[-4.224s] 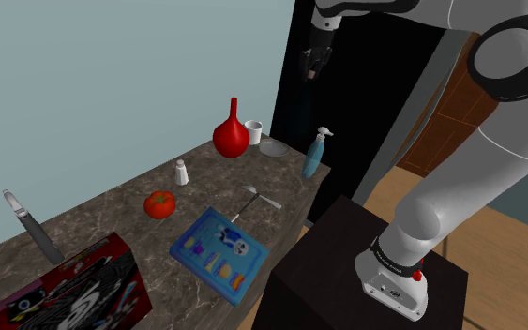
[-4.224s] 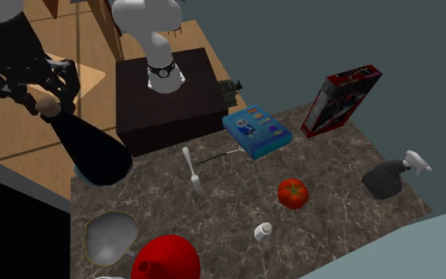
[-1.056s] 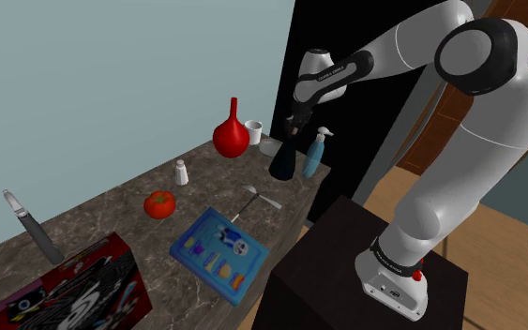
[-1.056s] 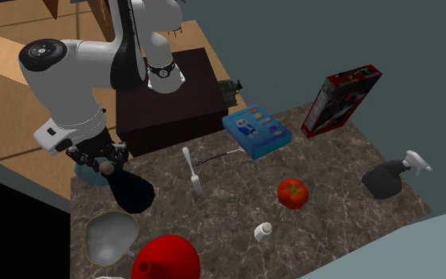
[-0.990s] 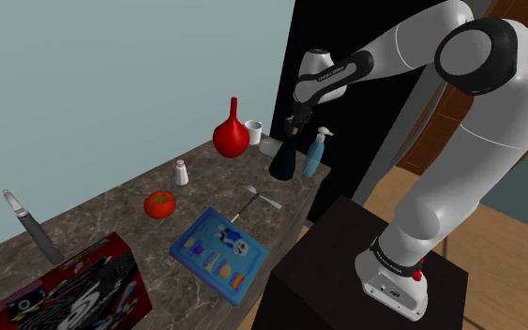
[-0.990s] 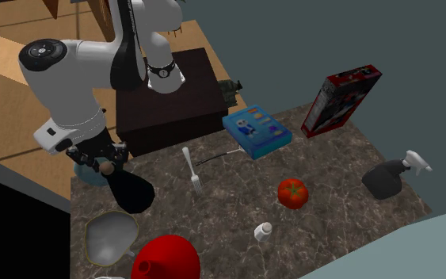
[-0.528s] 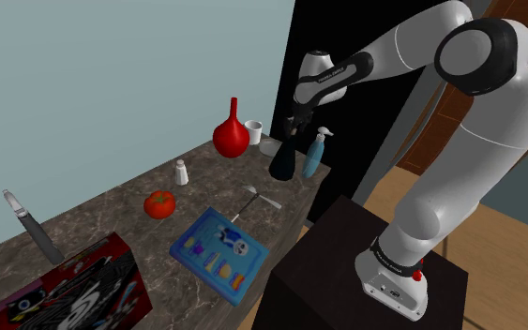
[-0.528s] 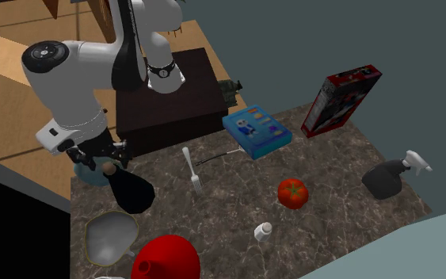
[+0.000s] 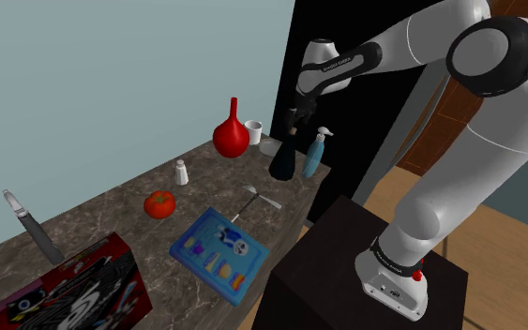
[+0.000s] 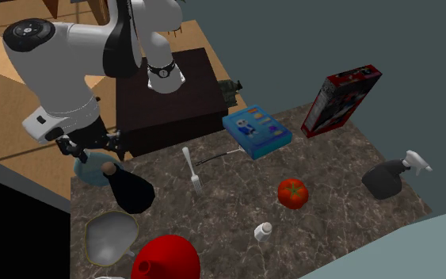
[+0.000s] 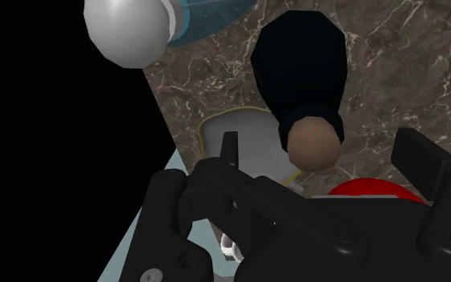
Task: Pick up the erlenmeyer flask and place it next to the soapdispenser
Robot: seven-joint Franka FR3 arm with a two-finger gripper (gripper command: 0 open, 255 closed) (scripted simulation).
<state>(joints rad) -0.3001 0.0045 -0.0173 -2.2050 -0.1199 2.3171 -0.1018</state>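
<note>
Fingers (image 11: 428,168) of the black gripper (image 9: 294,119) are standing wide apart, gripping nothing, and the hand is hanging just above the erlenmeyer flask (image 9: 282,161). That flask, black with a tan stopper (image 11: 314,142), is standing upright on the marbled countertop (image 9: 112,211), near the end that is bordering a black area. Neither finger is touching it. Just beside it, on the shoulder view's right, the blue soap dispenser (image 9: 314,156) is standing upright, its pale pump head rising near the gripper. A grey dish (image 10: 110,236) is lying close behind the flask, and a red vase (image 9: 231,138) and a white cup (image 9: 253,131) are crowding that same corner. Farther along the counter, well apart from the flask, a fork (image 9: 252,202), a white shaker (image 9: 182,172), a tomato (image 9: 159,203), a blue box (image 9: 219,251), a red-and-black carton (image 9: 74,291) and a dark spray bottle (image 10: 387,178) are lying or standing.
</note>
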